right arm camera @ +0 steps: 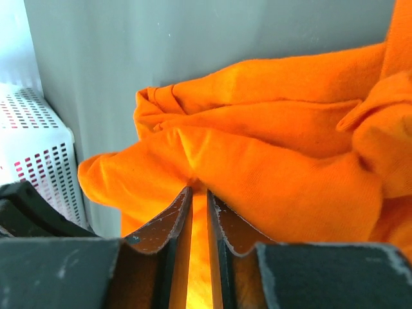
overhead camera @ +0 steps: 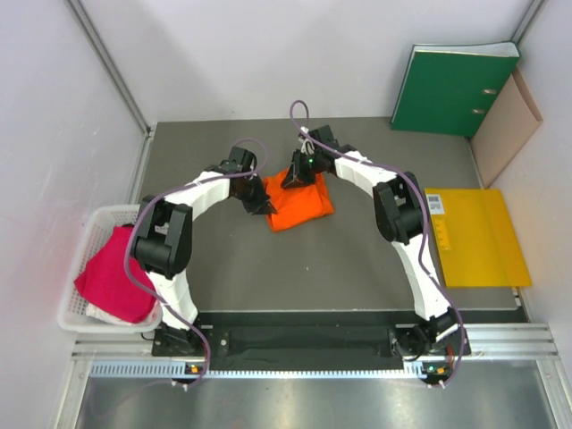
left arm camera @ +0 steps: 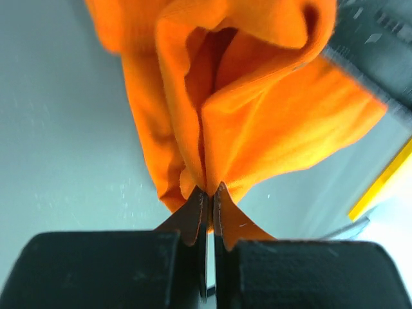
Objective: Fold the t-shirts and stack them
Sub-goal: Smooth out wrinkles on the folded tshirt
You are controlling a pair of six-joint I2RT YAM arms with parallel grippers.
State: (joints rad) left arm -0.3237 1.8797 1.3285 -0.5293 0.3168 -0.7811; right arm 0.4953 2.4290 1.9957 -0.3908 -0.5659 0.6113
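Has the orange t-shirt [overhead camera: 302, 206] lying crumpled on the grey worktop [overhead camera: 313, 268], toward its far middle, between the two arms. Pinches a fold at the shirt's left edge with the left hand [overhead camera: 265, 206], fingertips pressed all but together on the cloth in the wrist view. Grips the shirt's far edge with the right hand [overhead camera: 298, 176], fingers standing a narrow slit apart with orange cloth bunched between them. Has the magenta t-shirt [overhead camera: 112, 277] heaped in the white mesh basket [overhead camera: 96, 223] at the worktop's left edge, well apart from both hands. Shows a yellow envelope [overhead camera: 478, 237] flat at the right side and a green binder [overhead camera: 456, 89] at the far right corner.
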